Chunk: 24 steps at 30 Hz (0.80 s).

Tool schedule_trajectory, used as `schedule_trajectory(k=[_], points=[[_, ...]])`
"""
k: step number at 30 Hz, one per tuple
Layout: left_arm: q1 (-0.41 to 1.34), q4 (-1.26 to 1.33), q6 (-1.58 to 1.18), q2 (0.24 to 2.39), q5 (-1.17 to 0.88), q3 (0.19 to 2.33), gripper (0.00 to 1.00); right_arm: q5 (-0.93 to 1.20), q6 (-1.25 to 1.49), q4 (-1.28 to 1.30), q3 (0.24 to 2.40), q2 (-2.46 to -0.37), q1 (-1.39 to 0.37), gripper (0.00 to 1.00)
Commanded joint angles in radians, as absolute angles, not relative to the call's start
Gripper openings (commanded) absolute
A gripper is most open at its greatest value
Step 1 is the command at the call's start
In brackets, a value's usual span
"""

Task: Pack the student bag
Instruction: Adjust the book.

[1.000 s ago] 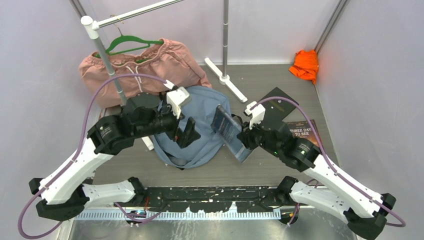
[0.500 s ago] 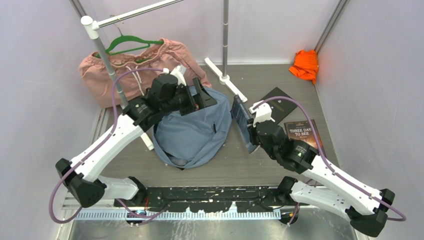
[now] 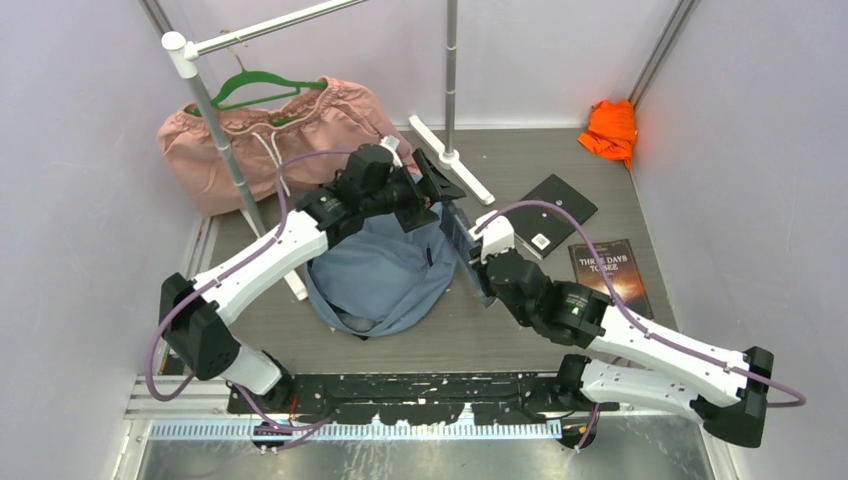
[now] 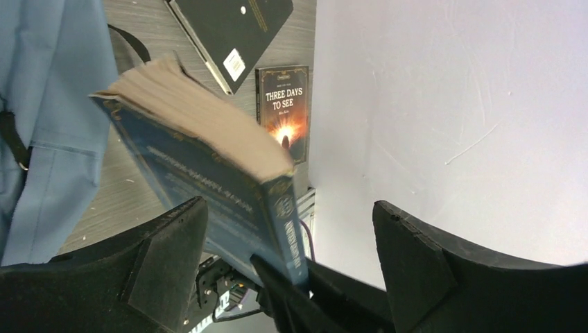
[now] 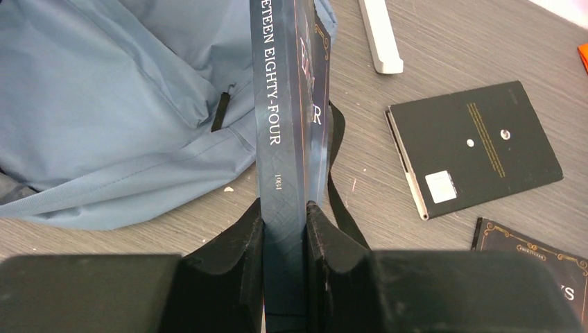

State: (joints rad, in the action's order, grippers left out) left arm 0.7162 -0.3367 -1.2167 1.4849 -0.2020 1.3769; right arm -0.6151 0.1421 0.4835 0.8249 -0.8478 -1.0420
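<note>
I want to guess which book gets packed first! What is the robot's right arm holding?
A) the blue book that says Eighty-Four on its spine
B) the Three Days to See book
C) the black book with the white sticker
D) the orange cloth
A: the right arm's jaws are shut on the blue Eighty-Four book, while the black book and the Three Days to See book lie on the table.

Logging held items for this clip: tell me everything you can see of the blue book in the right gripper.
The blue book is thick, dark blue, apparently a paperback, with tan, slightly fanned page edges and pale spine lettering ending "EIGHTY-FOUR". It is held on edge above the table, beside the student bag. The right gripper is shut on one end; the left gripper stands open around the other end, contact there unclear.
</note>
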Motion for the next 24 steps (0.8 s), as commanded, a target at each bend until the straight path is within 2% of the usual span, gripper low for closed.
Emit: schedule_trajectory(k=[1, 6, 12, 13, 14, 15, 16, 20, 21, 23, 24], points=[[0.74, -0.239, -1.25, 1.512, -0.228, 1.399, 0.87, -0.728, 0.1, 0.305, 0.863, -0.863, -1.097, 0.01], [0.755, -0.249, -1.237, 1.548, -0.218, 1.386, 0.75, -0.756, 0.11, 0.275, 0.866, -0.879, -1.129, 0.01], [0.78, -0.235, -1.234, 1.558, -0.211, 1.358, 0.5, -0.811, 0.12, 0.262, 0.869, -0.909, -1.141, 0.01], [0.782, -0.228, -1.229, 1.563, -0.22, 1.358, 0.41, -0.821, 0.12, 0.264, 0.873, -0.918, -1.143, 0.01], [0.781, -0.219, -1.227, 1.568, -0.229, 1.355, 0.28, -0.825, 0.12, 0.267, 0.878, -0.927, -1.145, 0.01], [0.782, -0.207, -1.228, 1.574, -0.241, 1.353, 0.11, -0.825, 0.121, 0.267, 0.883, -0.934, -1.147, 0.01], [0.782, -0.2, -1.226, 1.578, -0.25, 1.352, 0.01, -0.824, 0.124, 0.265, 0.885, -0.937, -1.148, 0.01], [0.782, -0.211, -1.185, 1.587, -0.274, 1.367, 0.0, -0.87, 0.175, 0.276, 0.884, -0.934, -1.149, 0.02], [0.781, -0.216, -1.166, 1.584, -0.273, 1.369, 0.0, -0.892, 0.199, 0.297, 0.887, -0.933, -1.15, 0.14], [0.775, -0.232, -1.125, 1.57, -0.274, 1.37, 0.0, -0.9, 0.233, 0.34, 0.895, -0.924, -1.15, 0.58], [0.768, -0.244, -1.105, 1.561, -0.277, 1.37, 0.0, -0.891, 0.246, 0.359, 0.896, -0.912, -1.15, 0.76]])
